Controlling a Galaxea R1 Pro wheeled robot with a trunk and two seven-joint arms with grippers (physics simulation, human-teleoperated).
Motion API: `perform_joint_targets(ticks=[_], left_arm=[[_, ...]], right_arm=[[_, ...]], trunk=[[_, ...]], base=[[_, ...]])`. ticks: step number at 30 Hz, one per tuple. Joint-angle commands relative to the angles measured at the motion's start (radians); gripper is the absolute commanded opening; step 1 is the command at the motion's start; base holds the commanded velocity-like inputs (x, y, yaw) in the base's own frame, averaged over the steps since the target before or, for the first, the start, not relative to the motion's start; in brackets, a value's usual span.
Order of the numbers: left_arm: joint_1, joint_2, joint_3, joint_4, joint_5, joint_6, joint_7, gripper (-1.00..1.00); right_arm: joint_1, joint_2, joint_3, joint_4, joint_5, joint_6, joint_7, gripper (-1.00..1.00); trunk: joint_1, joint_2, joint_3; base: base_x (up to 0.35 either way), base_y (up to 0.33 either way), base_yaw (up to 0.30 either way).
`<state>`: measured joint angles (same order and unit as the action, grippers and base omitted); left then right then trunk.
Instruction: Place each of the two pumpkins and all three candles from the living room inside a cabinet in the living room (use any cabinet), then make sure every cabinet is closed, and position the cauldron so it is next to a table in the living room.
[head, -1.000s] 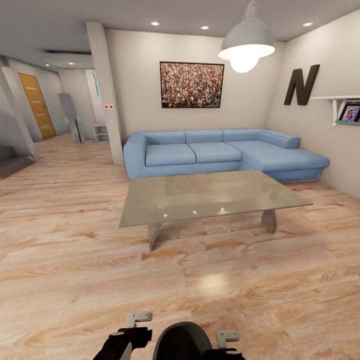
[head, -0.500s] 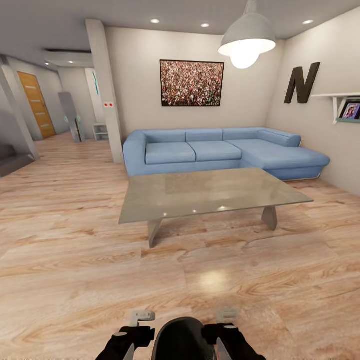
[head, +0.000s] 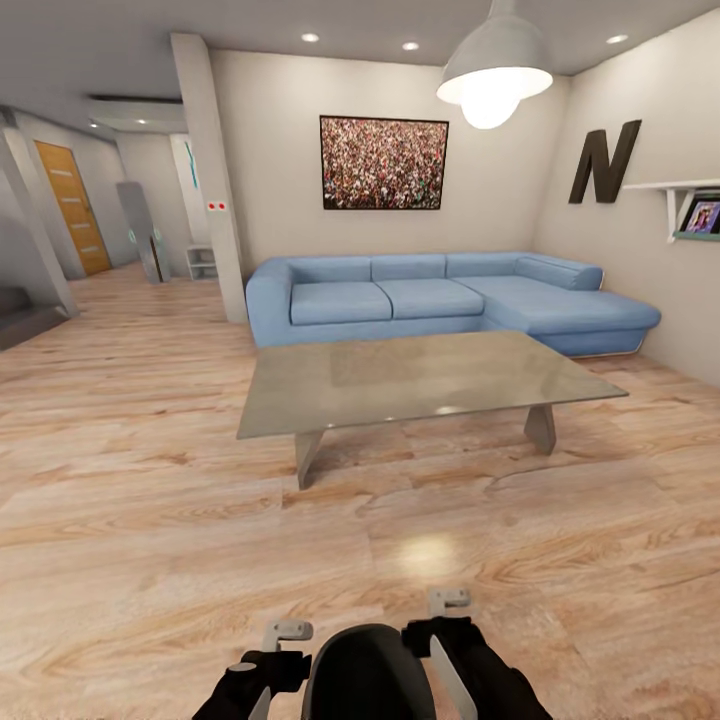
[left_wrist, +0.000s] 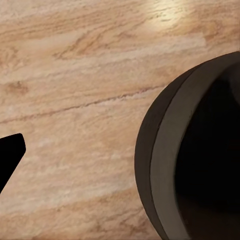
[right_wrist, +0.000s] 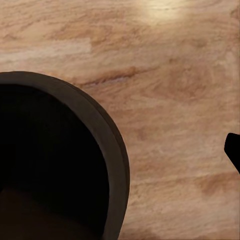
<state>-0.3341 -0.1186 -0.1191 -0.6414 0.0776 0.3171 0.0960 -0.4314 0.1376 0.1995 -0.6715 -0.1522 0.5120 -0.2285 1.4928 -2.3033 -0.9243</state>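
The black cauldron (head: 365, 675) sits at the bottom edge of the head view, just in front of me, with the wood floor around it. My left gripper (head: 283, 632) is beside its left rim and my right gripper (head: 449, 601) beside its right rim. The left wrist view has the dark rim (left_wrist: 157, 150) with one fingertip (left_wrist: 9, 155) well clear of it. In the right wrist view the rim (right_wrist: 117, 165) also stands apart from a fingertip (right_wrist: 234, 150). The glass-topped table (head: 430, 375) stands ahead. The pumpkins, candles and cabinet are out of view.
A blue corner sofa (head: 430, 300) runs behind the table along the back wall. A pendant lamp (head: 495, 75) hangs above the table's right side. A pillar (head: 210, 180) and a hallway with a wooden door (head: 70, 210) are at the left. Open floor lies between me and the table.
My right arm has come up and in beside the cauldron's right rim. The left gripper stays by the left rim. The whole view has shifted slightly with the camera.
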Motion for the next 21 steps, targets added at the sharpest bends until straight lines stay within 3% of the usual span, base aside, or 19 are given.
perform_joint_targets(ticks=[1,8,12,21], left_arm=[[0.000,0.001,-0.005,-0.002,0.008,0.005,0.008,1.00],[0.000,-0.001,-0.004,0.002,0.011,0.005,0.008,1.00],[-0.001,-0.004,-0.006,-0.013,0.015,0.008,0.001,1.00],[-0.001,-0.011,-0.012,-0.033,0.018,0.008,0.006,1.00]], right_arm=[[-0.001,0.000,0.005,0.004,-0.010,0.004,-0.009,1.00],[-0.001,-0.002,0.002,0.093,-0.013,-0.015,-0.007,1.00],[-0.001,-0.001,-0.004,0.166,-0.019,-0.085,-0.004,1.00],[-0.024,0.000,-0.005,0.183,-0.023,-0.092,-0.004,1.00]], trunk=[[0.004,-0.008,-0.004],[0.031,-0.057,-0.026],[0.046,-0.085,-0.039],[0.080,-0.148,-0.067]], base=[[0.000,0.000,0.000],[0.000,0.000,0.000],[0.000,0.000,0.000],[0.000,0.000,0.000]])
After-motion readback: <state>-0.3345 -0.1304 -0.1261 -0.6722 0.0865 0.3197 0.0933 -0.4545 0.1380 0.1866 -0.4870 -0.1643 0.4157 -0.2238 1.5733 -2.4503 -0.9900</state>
